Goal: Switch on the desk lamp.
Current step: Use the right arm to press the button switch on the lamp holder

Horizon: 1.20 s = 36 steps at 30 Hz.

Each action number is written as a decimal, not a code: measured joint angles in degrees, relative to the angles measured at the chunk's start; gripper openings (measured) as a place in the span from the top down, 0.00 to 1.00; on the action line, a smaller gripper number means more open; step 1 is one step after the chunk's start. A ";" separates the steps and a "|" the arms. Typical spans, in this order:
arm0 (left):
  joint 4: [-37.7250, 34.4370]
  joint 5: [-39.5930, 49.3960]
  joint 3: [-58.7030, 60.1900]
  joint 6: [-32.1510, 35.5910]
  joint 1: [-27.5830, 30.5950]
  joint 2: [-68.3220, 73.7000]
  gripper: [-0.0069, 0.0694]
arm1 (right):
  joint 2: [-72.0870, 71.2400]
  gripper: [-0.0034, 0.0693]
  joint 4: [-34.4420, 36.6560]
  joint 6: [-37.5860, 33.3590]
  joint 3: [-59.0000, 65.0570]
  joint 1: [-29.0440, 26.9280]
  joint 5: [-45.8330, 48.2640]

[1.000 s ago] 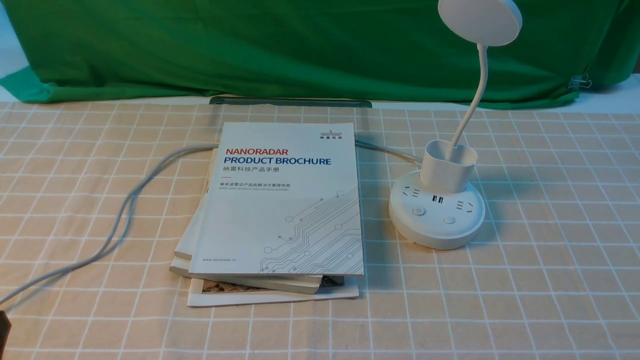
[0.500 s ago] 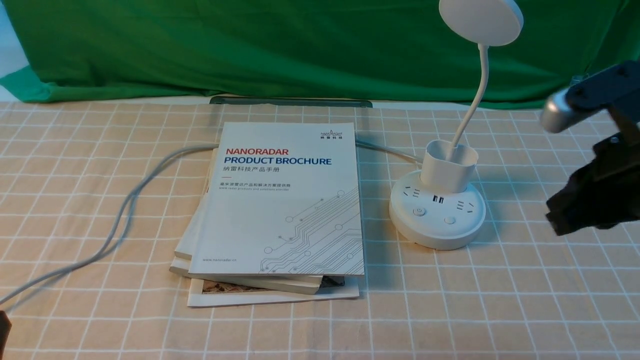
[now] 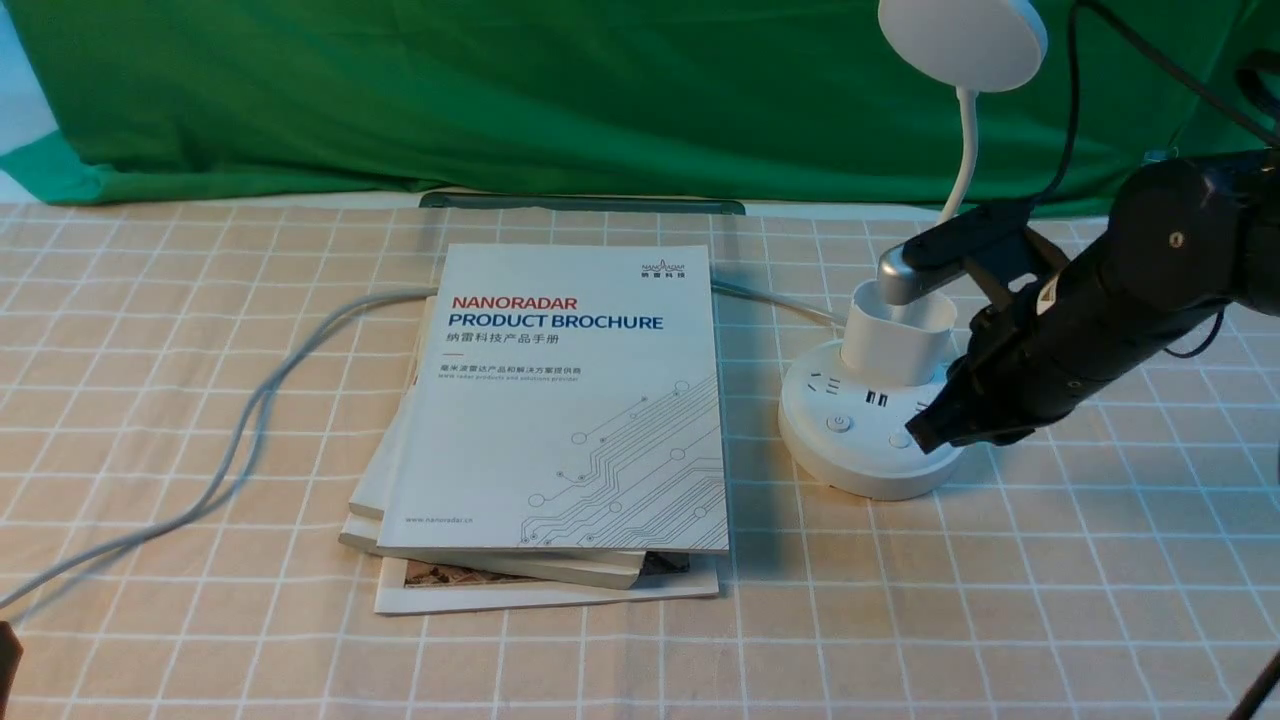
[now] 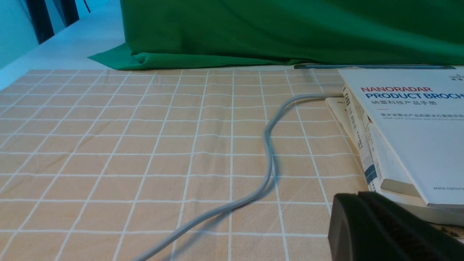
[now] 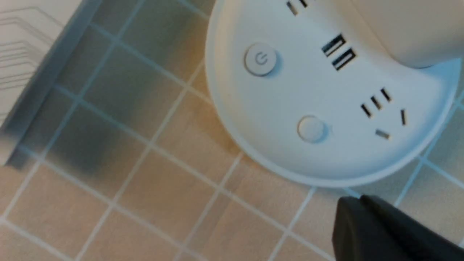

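Note:
The white desk lamp stands at the right of the table, with its disc head (image 3: 962,42) up high, a cup holder (image 3: 895,335) and a round base (image 3: 865,440). The base carries a power button (image 3: 838,423) and a plain button (image 3: 898,440); both also show in the right wrist view, the power button (image 5: 261,59) and the plain button (image 5: 311,128). My right gripper (image 3: 922,440) is shut and empty, its tip over the base's right front rim, beside the plain button. In the right wrist view the right gripper (image 5: 357,203) is just off the base rim. My left gripper (image 4: 357,197) is shut and empty, low near the table's front left.
A stack of brochures (image 3: 570,400) lies left of the lamp. A grey cable (image 3: 250,410) runs from the lamp behind the brochures and across the left of the checked cloth. Green cloth (image 3: 500,90) hangs at the back.
My right arm has come in from the right edge and moved left and down to the lamp base. The left arm and the lamp have not moved.

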 joint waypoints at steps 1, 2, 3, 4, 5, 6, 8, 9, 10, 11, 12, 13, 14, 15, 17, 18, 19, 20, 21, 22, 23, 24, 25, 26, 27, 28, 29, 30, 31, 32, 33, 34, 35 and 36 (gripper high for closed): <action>0.00 0.00 0.00 0.00 0.00 0.00 0.88 | 1.51 0.91 -0.06 0.24 -0.99 0.00 -0.07; 0.00 0.00 0.00 0.00 0.00 0.00 0.88 | 2.32 0.91 -0.06 0.24 -1.64 0.00 -0.19; 0.00 0.00 0.00 0.00 0.00 0.00 0.88 | 3.01 0.91 -0.06 0.31 -2.28 0.00 -0.28; 0.00 0.00 0.00 0.00 0.00 0.00 0.88 | 3.63 0.91 -0.06 0.37 -2.66 0.00 -0.36; 0.00 0.00 0.00 0.00 0.00 0.00 0.88 | 4.06 0.91 -0.06 0.37 -2.99 0.00 -0.47; 0.00 0.00 0.00 0.00 0.00 0.00 0.88 | 4.68 0.91 -0.06 0.37 -3.41 0.00 -0.61; 0.00 0.00 0.00 0.00 0.00 0.00 0.88 | 5.35 0.91 -0.06 0.37 -3.89 0.00 -0.80; 0.00 0.00 0.00 0.00 0.00 0.00 0.88 | 5.46 0.91 -0.06 0.37 -3.98 0.00 -0.80; 0.00 0.00 0.00 0.00 0.00 0.00 0.88 | 5.96 0.91 -0.06 0.43 -4.12 0.00 -1.09; 0.00 0.00 0.00 0.00 0.00 0.00 0.88 | 6.26 0.91 -0.06 0.48 -4.12 0.00 -1.25; 0.00 0.00 0.00 0.00 0.00 0.00 0.88 | 6.52 0.91 -0.06 0.53 -4.12 0.00 -1.29; 0.00 0.00 0.00 0.00 0.00 0.00 0.88 | 6.83 0.91 -0.06 0.53 -4.12 0.00 -1.40; 0.00 0.00 0.00 0.00 0.00 0.00 0.88 | 7.08 0.91 -0.06 0.55 -4.12 0.00 -1.60; 0.00 0.00 0.00 0.00 0.00 0.00 0.88 | 7.27 0.91 -0.06 0.55 -4.12 0.00 -1.67; 0.00 0.00 0.00 0.00 0.00 0.00 0.88 | 7.62 0.91 -0.06 0.55 -4.12 0.00 -2.16; 0.00 0.00 0.00 0.00 0.00 0.00 0.88 | 7.80 0.91 -0.06 0.59 -4.12 0.04 -2.28; 0.00 0.00 0.00 0.00 0.00 0.00 0.88 | 7.84 0.91 -0.06 0.59 -4.12 0.06 -2.44; 0.00 0.00 0.00 0.00 0.00 0.00 0.88 | 7.91 0.91 -0.06 0.59 -4.12 0.19 -2.67; 0.00 0.00 0.00 0.00 0.00 0.00 0.88 | 7.95 0.91 -0.06 0.59 -4.12 0.31 -2.81; 0.00 0.00 0.00 0.00 0.00 0.00 0.88 | 7.97 0.91 -0.06 0.59 -4.12 0.31 -3.03; 0.00 0.00 0.00 0.00 0.00 0.00 0.88 | 7.97 0.91 -0.06 0.59 -4.12 0.45 -3.17; 0.00 0.00 0.00 0.00 0.00 0.00 0.88 | 8.02 0.91 -0.06 0.59 -4.12 0.63 -3.29; 0.00 0.00 0.00 0.00 0.00 0.00 0.88 | 8.02 0.91 -0.06 0.59 -4.12 0.87 -3.47; 0.00 0.00 0.00 0.00 0.00 0.00 0.88 | 8.02 0.91 -0.06 0.59 -4.12 1.01 -3.60; 0.00 0.00 0.00 0.00 0.00 0.00 0.88 | 8.02 0.91 -0.06 0.59 -4.12 1.29 -3.84; 0.00 0.00 0.00 0.00 0.00 0.00 0.88 | 8.02 0.91 -0.06 0.59 -4.12 1.44 -3.89; 0.00 0.00 0.00 0.00 0.00 0.00 0.88 | 8.07 0.91 -0.06 0.59 -4.12 1.51 -4.06; 0.00 0.00 0.00 0.00 0.00 0.00 0.88 | 8.12 0.91 -0.06 0.59 -4.12 1.53 -4.16; 0.00 0.00 0.00 0.00 0.00 0.00 0.88 | 8.12 0.91 0.00 0.59 -4.12 1.53 -4.16; 0.00 0.00 0.00 0.00 0.00 0.00 0.88 | 8.12 0.91 0.00 0.59 -4.12 1.53 -4.21; 0.00 0.00 0.00 0.00 0.00 0.00 0.88 | 8.12 0.91 0.00 0.59 -4.12 1.53 -4.21; 0.00 0.00 0.00 0.00 0.00 0.00 0.88 | 8.12 0.91 -0.05 0.59 -4.12 1.53 -4.21; 0.00 0.00 0.00 0.00 0.00 0.00 0.88 | 8.12 0.91 -0.05 0.59 -4.12 1.53 -4.21; 0.00 0.00 0.00 0.00 0.00 0.00 0.88 | 8.18 0.91 -0.05 0.59 -4.12 1.53 -4.21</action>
